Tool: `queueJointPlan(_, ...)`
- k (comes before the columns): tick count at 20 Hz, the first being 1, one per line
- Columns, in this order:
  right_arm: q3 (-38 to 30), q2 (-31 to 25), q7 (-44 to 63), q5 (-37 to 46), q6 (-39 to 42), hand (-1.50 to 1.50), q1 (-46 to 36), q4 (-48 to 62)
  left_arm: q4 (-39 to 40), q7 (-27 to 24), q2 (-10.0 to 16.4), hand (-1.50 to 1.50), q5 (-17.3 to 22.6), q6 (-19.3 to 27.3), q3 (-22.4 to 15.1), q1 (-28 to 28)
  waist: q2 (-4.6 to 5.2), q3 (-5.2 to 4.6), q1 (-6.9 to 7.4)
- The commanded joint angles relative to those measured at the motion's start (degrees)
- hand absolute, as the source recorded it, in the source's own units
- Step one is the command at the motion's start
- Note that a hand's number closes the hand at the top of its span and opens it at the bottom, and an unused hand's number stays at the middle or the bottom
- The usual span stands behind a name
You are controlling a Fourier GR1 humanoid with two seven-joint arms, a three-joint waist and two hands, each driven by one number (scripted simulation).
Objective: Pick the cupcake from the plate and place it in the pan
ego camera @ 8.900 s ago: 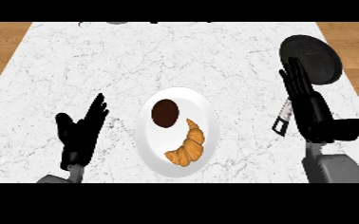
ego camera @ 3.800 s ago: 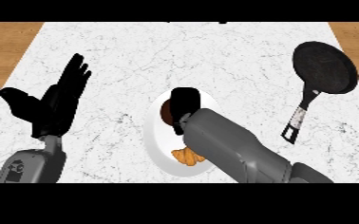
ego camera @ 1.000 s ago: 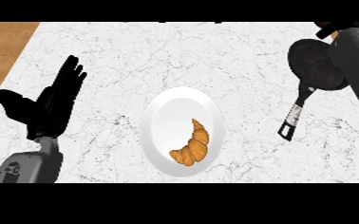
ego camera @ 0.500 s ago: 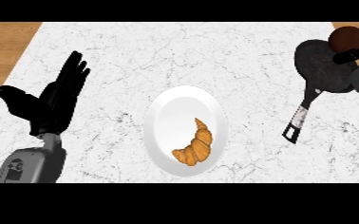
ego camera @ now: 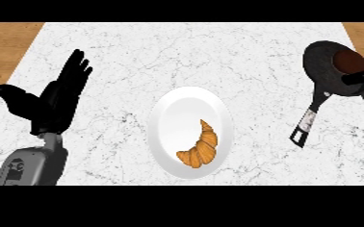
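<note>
The cupcake, dark brown, is held by my right hand over the black pan at the counter's right edge. Just below it a black part of my right hand shows against the pan; most of that hand lies outside the view. The white plate in the middle holds only a croissant. My left hand rests open at the left, fingers pointing up, away from the plate.
The pan's handle points down and left toward the plate. The marble counter ends in wooden strips at the upper left and upper right corners.
The plate has lost the cupcake, which my right hand carried over the pan. The cupcake and the hand holding it are now lower in the view, over the pan. The left hand stays put.
</note>
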Motion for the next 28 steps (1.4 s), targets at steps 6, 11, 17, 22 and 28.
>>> queueJointPlan(6,-7.92,-0.52,-10.56,-7.14,1.68,-1.5,5.8,-2.44,1.74,-0.97,0.74,0.0,0.43,-1.84,0.74,0.84,0.08,0.09,0.13)
queueJointPlan(11,-16.15,-1.28,-20.87,-14.43,-5.28,-1.5,7.71,-8.52,0.63,-0.25,-0.57,0.0,-0.31,0.45,0.77,0.19,-0.7,0.04,-1.61)
queueJointPlan(17,-29.29,-3.51,-32.79,-26.26,-1.7,-1.5,14.3,-16.0,-2.96,1.71,-0.66,0.0,-0.5,1.39,0.71,3.34,-1.71,-0.05,-3.1)
queueJointPlan(22,-36.34,-3.16,-43.95,-33.17,7.45,-1.5,26.01,-23.99,-0.25,0.5,1.33,0.0,-0.18,0.06,3.34,2.57,-2.13,-0.32,-4.94)
queueJointPlan(28,-37.93,-0.88,-47.79,-36.55,14.21,-1.5,39.21,-36.81,-4.34,0.68,-1.06,0.0,-2.21,1.38,1.1,7.55,-2.24,-0.45,-4.58)
